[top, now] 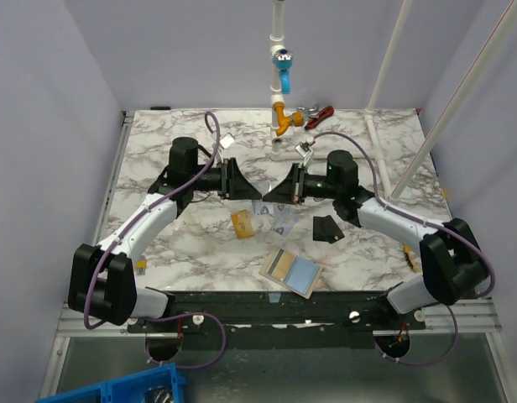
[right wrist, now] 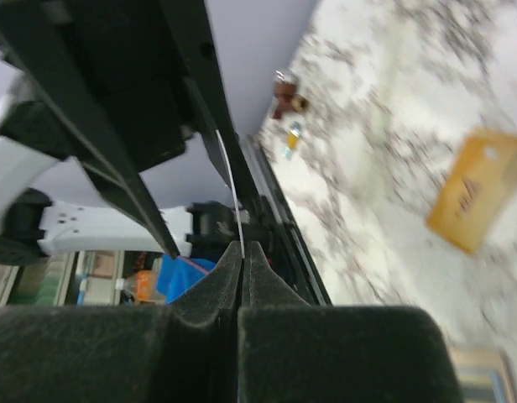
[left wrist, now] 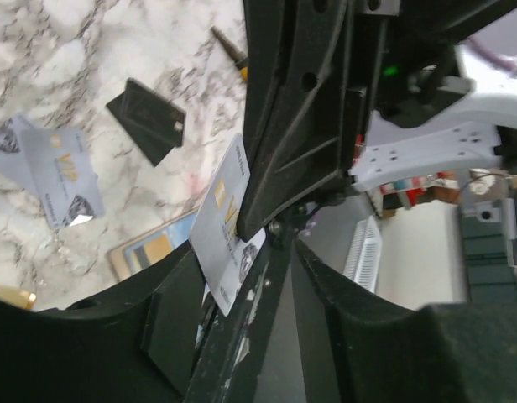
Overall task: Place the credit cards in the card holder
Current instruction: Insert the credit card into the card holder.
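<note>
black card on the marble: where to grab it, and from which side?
The black card lies flat and thin, with no raised part. Come straight down from above and pinch across its short width, on the two long edges. It sits apart from the silver cards and the card holder, but another black card covers part of an edge. It will likely slip, so expect retries.

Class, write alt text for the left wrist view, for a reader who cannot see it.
A pale silver card hangs mid-frame, pinched by the right gripper reaching in from above, between the parted fingers of the left gripper. On the marble table behind lie two black cards, two more pale cards and the open card holder.
</note>
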You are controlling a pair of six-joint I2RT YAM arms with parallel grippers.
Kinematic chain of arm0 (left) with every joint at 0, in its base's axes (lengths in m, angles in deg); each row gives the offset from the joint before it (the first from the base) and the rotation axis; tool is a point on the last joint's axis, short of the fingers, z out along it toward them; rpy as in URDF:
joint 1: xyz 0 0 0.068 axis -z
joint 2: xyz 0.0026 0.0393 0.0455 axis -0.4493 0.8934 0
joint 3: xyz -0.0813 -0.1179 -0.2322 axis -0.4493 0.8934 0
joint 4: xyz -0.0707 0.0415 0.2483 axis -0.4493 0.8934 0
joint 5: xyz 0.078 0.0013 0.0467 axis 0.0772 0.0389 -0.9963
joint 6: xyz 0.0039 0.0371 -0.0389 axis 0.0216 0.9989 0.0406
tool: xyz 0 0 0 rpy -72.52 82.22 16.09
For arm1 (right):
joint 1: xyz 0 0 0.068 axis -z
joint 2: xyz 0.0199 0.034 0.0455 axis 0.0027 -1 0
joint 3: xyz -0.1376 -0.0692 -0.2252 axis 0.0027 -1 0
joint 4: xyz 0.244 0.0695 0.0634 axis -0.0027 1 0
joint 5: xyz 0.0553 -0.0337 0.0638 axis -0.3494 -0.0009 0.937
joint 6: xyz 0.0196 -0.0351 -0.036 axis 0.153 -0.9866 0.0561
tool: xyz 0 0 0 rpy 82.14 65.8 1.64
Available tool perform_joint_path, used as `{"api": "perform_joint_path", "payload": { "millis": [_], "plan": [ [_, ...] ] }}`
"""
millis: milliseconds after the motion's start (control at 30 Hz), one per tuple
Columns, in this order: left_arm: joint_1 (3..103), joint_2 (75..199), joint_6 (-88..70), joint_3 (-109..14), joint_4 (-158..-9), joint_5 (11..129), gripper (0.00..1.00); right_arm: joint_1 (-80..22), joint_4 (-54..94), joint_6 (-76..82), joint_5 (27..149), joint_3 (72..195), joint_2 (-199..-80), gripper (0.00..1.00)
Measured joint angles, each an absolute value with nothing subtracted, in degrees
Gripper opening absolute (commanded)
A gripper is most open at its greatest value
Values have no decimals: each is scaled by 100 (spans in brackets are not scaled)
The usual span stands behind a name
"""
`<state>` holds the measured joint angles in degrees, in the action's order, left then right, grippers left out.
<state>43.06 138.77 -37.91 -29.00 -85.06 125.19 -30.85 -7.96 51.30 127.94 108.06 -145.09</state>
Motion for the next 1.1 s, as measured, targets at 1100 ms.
{"api": "perform_joint_path", "payload": {
  "millis": [1100],
  "plan": [
    [6997, 15265, 849, -3521, -5503, 9348, 33, -3085, 6463, 3959, 11140, 8487, -11029, 1]
  ]
}}
